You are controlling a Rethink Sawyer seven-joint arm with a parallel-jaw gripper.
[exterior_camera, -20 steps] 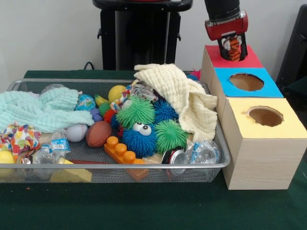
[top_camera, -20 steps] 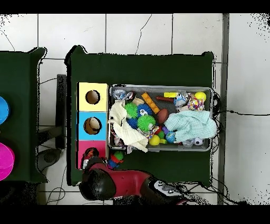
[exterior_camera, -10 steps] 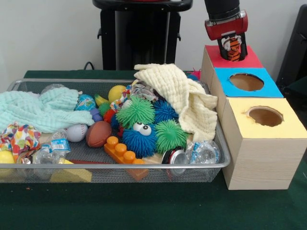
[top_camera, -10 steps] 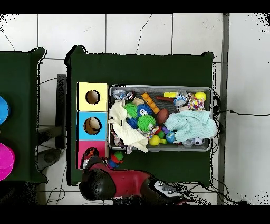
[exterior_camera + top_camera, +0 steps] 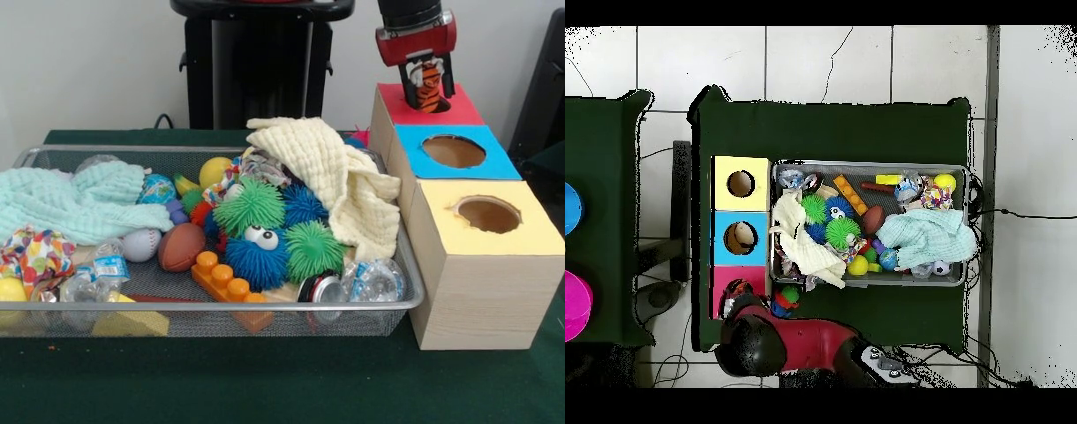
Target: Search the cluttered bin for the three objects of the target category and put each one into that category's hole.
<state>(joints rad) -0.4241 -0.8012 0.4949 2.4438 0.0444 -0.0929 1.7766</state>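
— One toy is off the pile: the gripper (image 5: 427, 81) hangs above the red box (image 5: 446, 108), open around a small orange-and-black striped toy (image 5: 429, 86).

— How would the toy handle?

— Probably light and soft, a plush by the look of it. It should squash a little between the jaws and not slip. A pinch across its body suits it.

— And the hole?

— The red box's hole is hidden behind the toy in the front view. The blue box (image 5: 454, 151) sits just beside the red box, with the wire bin (image 5: 402, 265) alongside.
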